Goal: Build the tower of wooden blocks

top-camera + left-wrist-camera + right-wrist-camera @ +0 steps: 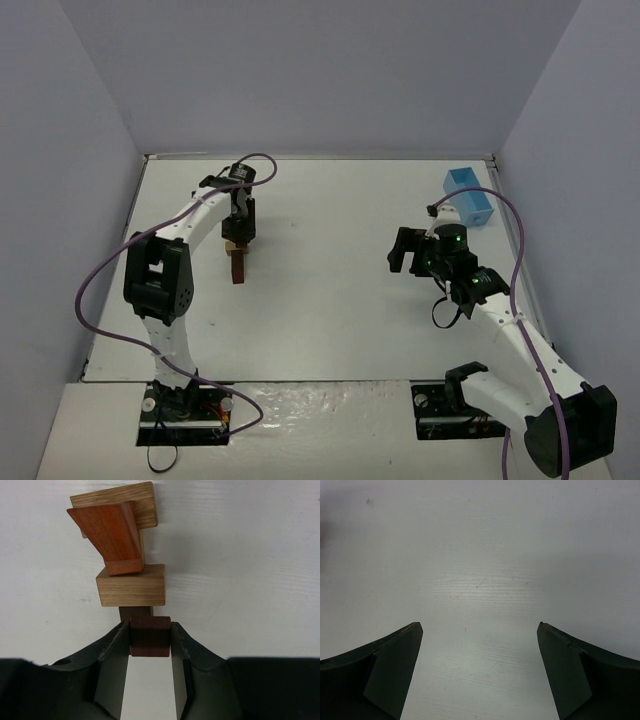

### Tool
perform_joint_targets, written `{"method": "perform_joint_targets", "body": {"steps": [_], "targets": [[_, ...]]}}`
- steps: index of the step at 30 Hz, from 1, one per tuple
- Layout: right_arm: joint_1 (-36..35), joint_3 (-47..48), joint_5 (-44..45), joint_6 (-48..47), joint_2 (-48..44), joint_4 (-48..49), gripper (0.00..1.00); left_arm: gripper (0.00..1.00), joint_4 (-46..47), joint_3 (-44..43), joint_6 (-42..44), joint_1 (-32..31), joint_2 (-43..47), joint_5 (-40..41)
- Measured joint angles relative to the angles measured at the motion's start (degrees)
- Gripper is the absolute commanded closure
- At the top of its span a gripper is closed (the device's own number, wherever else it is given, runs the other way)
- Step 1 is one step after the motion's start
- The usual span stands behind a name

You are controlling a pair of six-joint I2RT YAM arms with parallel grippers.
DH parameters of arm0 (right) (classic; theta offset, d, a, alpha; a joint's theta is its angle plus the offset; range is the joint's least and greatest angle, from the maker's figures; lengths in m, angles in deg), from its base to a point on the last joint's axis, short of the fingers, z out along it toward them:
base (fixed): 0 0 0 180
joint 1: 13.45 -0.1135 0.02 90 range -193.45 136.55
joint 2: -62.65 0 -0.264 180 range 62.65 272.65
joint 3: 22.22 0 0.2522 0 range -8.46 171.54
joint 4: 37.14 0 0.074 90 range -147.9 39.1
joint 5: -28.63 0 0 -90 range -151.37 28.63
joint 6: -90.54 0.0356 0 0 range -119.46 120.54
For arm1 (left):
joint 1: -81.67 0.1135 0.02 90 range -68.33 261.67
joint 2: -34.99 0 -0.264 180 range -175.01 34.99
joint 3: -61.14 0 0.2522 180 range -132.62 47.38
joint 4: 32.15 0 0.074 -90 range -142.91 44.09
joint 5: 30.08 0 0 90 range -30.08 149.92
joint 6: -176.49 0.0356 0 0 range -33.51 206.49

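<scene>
**Left arm topping off the tower, right arm just hanging out**

The left gripper is pinching a small dark brown wooden block between both fingers. It's right at the top of the narrow tower of tan, reddish and dark wooden blocks, which stands on the white table, left of centre. Looks like the placing step to me, though I can't tell if the block is seated yet. Next up should be a slow, straight release, since the stack looks crooked. The right gripper is spread wide above the table, holding nothing.
</scene>
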Motion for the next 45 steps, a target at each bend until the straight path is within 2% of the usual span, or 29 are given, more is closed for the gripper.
{"method": "perform_joint_targets", "body": {"steps": [4,27,35,45], "targets": [[0.0,0.0,-0.2,-0.1,0.5,0.0,0.04,0.89,0.3,0.0,0.8,1.0,-1.1,0.1],[0.0,0.0,-0.4,-0.4,1.6,0.0,0.04,0.85,3.3,0.7,1.2,2.4,-2.8,0.3],[0.0,0.0,-0.8,-0.4,1.6,0.0,0.04,0.77,3.8,2.6,1.1,2.4,-2.8,0.3],[0.0,0.0,-0.8,-0.4,1.6,0.0,0.04,0.77,4.6,3.0,1.0,2.4,-2.8,0.4]]}}
